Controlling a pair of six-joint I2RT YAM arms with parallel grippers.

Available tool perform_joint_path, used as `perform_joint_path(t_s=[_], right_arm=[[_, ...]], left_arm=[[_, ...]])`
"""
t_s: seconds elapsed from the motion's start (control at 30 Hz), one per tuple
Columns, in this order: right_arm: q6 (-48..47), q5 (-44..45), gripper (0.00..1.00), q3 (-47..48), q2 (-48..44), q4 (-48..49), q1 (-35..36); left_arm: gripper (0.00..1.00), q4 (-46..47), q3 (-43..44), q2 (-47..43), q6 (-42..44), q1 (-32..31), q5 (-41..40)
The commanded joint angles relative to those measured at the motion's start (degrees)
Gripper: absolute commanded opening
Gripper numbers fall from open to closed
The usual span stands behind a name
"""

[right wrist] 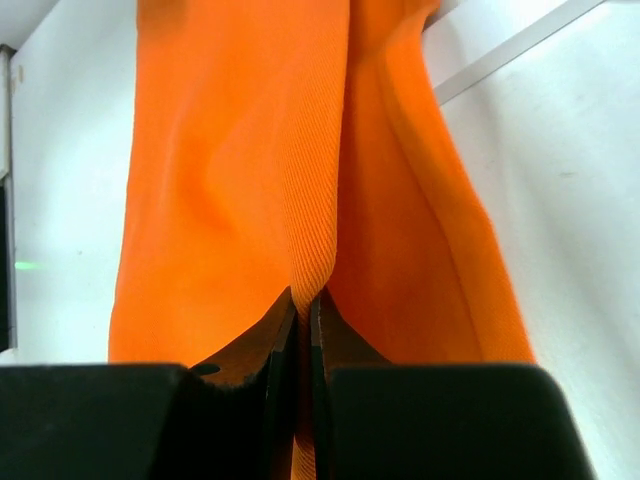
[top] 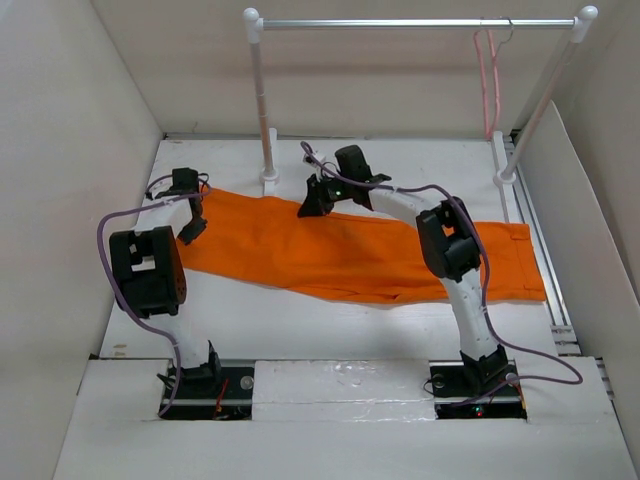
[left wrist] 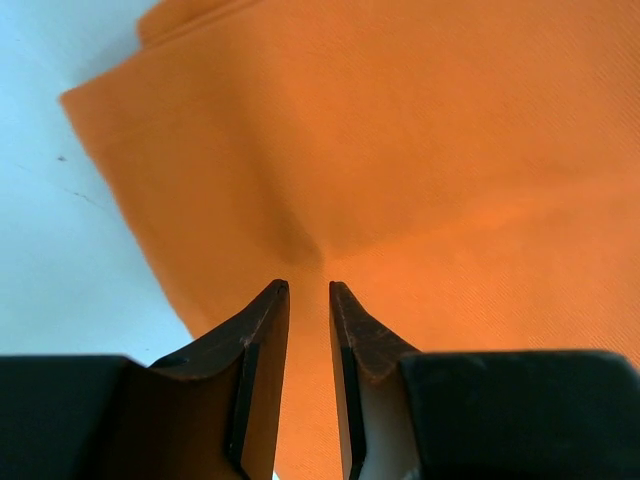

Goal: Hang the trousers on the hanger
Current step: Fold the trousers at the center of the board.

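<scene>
The orange trousers [top: 350,250] lie flat across the table from left to right. My left gripper [top: 192,226] is at their left end. In the left wrist view its jaws stand a narrow gap apart on the cloth [left wrist: 420,150], which puckers at the tips of the left gripper [left wrist: 308,286]. My right gripper [top: 315,200] is at the far edge of the trousers near the middle. In the right wrist view the right gripper [right wrist: 303,300] is shut on a raised fold of the cloth [right wrist: 230,180]. The pale-pink hanger [top: 490,85] hangs on the rail at the far right, apart from both grippers.
A metal rail [top: 420,22] on two white posts [top: 264,120] spans the back of the table. The left post's foot stands just beyond the trousers' far edge. White walls close in on the left, right and back.
</scene>
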Motion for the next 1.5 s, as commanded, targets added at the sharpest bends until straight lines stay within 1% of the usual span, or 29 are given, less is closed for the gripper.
perform_joint_path(t_s=[0.0,0.03,0.13,0.2,0.27,0.3,0.37,0.4,0.43,0.5,0.53,0.6,0.67,0.7,0.8,0.83,0.9,0.93,0.97,1.03,1.07,1.1,1.13,1.2,1.23,1.27,1.37,1.4,1.47], right_arm=[[-3.91,3.41,0.0,3.93,-4.93,-1.48,-1.16],[-4.52,4.82,0.0,5.94,-4.58,-4.27,-1.16],[-6.19,10.09,0.0,10.51,-1.96,-8.15,-1.16],[-7.07,14.14,0.0,12.2,-0.45,-9.22,-1.16],[-7.25,17.3,0.08,13.77,2.43,-9.22,-1.16],[-7.25,17.31,0.08,13.79,2.45,-9.22,-1.16],[-6.73,16.7,0.18,15.18,4.64,-10.1,-1.16],[-6.72,16.35,0.26,15.28,4.91,-10.19,-1.16],[-6.72,16.26,0.39,15.28,5.0,-10.28,-0.47],[-6.9,17.66,0.48,15.8,4.48,-11.06,0.15],[-6.99,18.36,0.57,16.16,4.13,-12.72,0.15],[-7.78,19.68,0.61,17.47,2.64,-15.53,0.15],[-8.83,21.08,0.63,17.48,0.62,-17.39,0.15],[-9.36,21.53,0.63,16.87,-2.09,-18.09,0.15],[-11.03,23.9,0.64,10.55,-7.72,-17.75,0.15],[-11.38,24.25,0.64,5.75,-11.83,-17.31,0.85],[-11.3,25.49,0.64,0.19,-16.07,-15.65,0.86],[-10.95,25.84,0.64,-3.06,-20.53,-14.33,1.38],[-9.73,25.58,0.64,-10.4,-22.84,-12.76,1.38],[-8.05,24.09,0.63,-18.25,-27.14,-6.26,2.17],[-6.22,23.12,0.63,-25.34,-30.91,-4.5,3.74],[-5.41,22.77,0.62,-28.54,-32.51,-1.17,4.54],[-4.88,22.68,0.62,-31.36,-34.09,0.17,5.42],[-4.44,21.8,0.62,-37.07,-37.52,1.67,8.05],[-4.53,21.36,0.62,-38.58,-38.32,1.85,8.93],[-5.22,20.75,0.62,-40.51,-40.24,1.85,10.86],[-5.49,20.22,0.62,-42.55,-41.14,1.59,11.4],[-5.49,19.95,0.62,-42.9,-41.66,1.76,11.93],[-5.84,19.51,0.62,-42.99,-41.76,1.59,11.93]], left_arm=[[0.19,-3.15,2.43,0.59,-1.02,0.05,-4.54],[0.19,-3.33,2.43,0.59,-1.11,0.05,-4.8],[0.19,-3.33,2.26,0.77,-1.46,0.05,-5.24],[0.19,-3.42,1.9,0.77,-1.63,0.05,-6.12],[0.19,-4.55,2.34,1.03,-2.24,0.05,-8.56],[0.19,-4.56,2.34,1.03,-2.25,0.05,-8.58],[0.19,-5.78,2.95,0.94,-2.86,0.05,-11.12],[0.19,-6.4,3.31,0.77,-3.3,0.57,-11.83],[0.2,-7.1,3.48,0.42,-3.91,1.09,-12.53],[0.19,-7.54,3.83,-0.72,-4.36,3.9,-12.02],[0.2,-8.07,4.18,-1.25,-4.79,5.22,-11.23],[0.22,-7.81,4.45,-3.36,-4.63,8.65,-8.51],[0.26,-7.37,4.19,-5.03,-4.19,9.36,-7.01],[0.3,-6.07,3.93,-5.47,-3.31,9.36,-5.96],[0.34,-5.27,2.79,-5.56,-2.09,9.88,-2.09],[0.34,-4.04,2.43,-5.56,-1.38,9.89,-0.34],[0.43,-4.38,2.43,-4.34,-0.41,9.89,0.99],[0.43,-4.9,2.52,-3.72,-0.32,10.41,2.74],[0.43,-5.26,3.04,-2.85,-0.49,10.42,3.36],[0.43,-3.95,2.26,-2.92,-0.14,10.42,5.47],[0.43,-3.6,1.47,-2.93,-0.31,10.94,6.18],[0.43,-3.16,1.12,-2.93,-0.49,11.55,7.31],[0.43,-2.28,0.68,-2.84,-1.19,12.52,10.46],[0.43,-0.27,-1.08,-2.14,-2.07,16.47,13.9],[0.43,1.23,-1.87,-2.05,-2.07,17.79,17.83],[0.43,3.59,-4.05,-2.22,-1.38,19.28,19.52],[0.43,6.24,-4.95,-1.96,0.11,19.29,20.94],[0.41,7.3,-5.21,-1.7,0.39,19.29,22.86],[0.38,7.83,-5.74,-0.91,0.21,19.29,23.58]])
